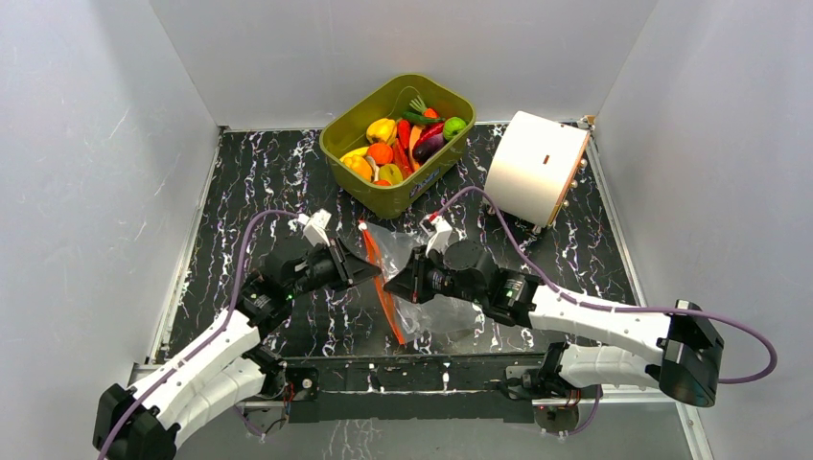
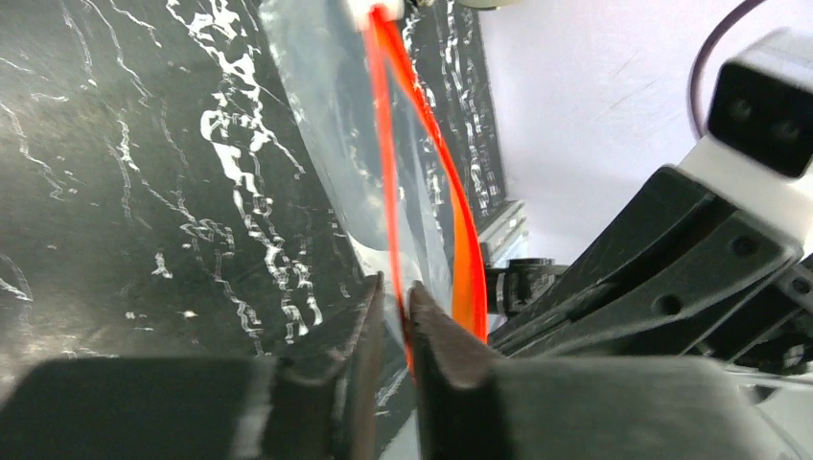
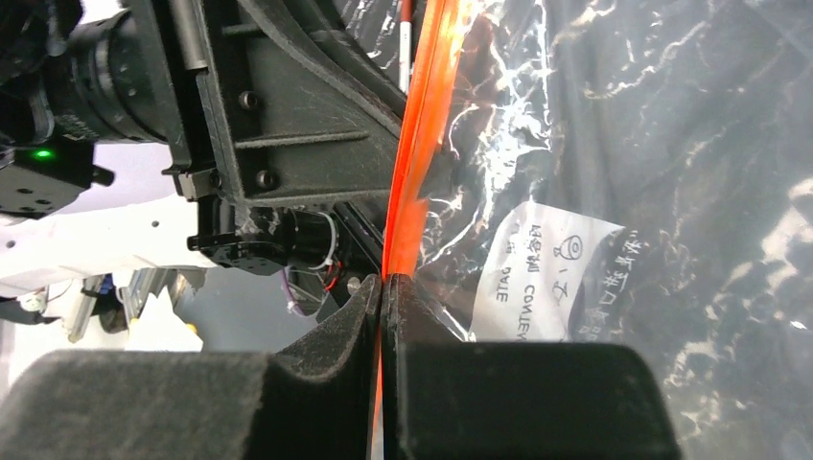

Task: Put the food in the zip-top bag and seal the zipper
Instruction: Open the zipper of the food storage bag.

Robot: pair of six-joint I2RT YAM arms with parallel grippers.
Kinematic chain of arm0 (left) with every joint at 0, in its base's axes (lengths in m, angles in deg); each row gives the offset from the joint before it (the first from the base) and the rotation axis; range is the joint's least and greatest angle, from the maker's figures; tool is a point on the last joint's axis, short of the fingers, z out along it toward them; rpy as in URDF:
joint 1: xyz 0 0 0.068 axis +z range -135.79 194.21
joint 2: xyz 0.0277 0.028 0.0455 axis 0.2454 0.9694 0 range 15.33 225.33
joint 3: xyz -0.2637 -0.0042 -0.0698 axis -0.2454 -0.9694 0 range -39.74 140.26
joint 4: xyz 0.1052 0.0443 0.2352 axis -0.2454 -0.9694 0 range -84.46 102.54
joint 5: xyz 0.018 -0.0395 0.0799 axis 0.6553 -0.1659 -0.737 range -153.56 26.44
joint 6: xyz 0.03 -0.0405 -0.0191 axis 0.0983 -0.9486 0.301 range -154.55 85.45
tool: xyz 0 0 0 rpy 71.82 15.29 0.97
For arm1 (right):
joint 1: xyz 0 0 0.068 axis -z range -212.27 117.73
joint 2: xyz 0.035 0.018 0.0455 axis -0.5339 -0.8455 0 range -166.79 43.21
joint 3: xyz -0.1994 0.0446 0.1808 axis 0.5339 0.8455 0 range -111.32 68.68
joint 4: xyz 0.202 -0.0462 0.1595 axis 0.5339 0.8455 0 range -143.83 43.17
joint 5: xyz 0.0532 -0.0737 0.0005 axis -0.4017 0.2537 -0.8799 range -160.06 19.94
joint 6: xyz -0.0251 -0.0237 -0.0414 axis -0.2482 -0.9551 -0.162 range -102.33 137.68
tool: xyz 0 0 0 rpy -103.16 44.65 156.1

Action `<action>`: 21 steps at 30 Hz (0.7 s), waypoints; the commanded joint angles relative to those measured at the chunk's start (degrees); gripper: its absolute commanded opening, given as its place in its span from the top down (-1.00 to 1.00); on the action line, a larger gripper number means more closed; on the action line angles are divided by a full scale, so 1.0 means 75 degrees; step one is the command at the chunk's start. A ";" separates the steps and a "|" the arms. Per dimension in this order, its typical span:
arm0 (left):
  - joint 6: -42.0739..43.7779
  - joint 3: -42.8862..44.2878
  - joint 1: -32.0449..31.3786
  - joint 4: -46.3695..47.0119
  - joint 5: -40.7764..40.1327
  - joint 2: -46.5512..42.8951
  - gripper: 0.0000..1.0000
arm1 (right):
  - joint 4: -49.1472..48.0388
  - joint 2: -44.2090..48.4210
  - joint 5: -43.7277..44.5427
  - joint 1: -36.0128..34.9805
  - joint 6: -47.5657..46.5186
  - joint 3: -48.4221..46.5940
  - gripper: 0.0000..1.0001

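The clear zip-top bag (image 1: 427,287) is held up above mid-table with its red-orange zipper (image 1: 383,287) on its left side. My left gripper (image 1: 372,271) and right gripper (image 1: 391,285) meet at that strip from opposite sides. In the left wrist view my left gripper (image 2: 395,287) is shut on one lip of the zipper (image 2: 386,172); the other lip bows away to the right, so the mouth gapes. In the right wrist view my right gripper (image 3: 382,283) is shut on the zipper (image 3: 422,125), with the bag (image 3: 623,192) behind it. The food (image 1: 403,144) sits in the tub; I see none in the bag.
The olive-green tub (image 1: 357,120) stands at the back centre. A white cylinder-shaped object (image 1: 532,168) lies on its side at the back right. Grey walls close in the left, right and back. A white printed label (image 3: 537,273) is on the bag.
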 commanded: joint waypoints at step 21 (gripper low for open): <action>0.2324 0.3620 0.0029 -0.4221 -0.1940 0.0394 1.00 | 0.2775 0.1088 0.2630 -0.0003 0.0029 -0.1477 1.00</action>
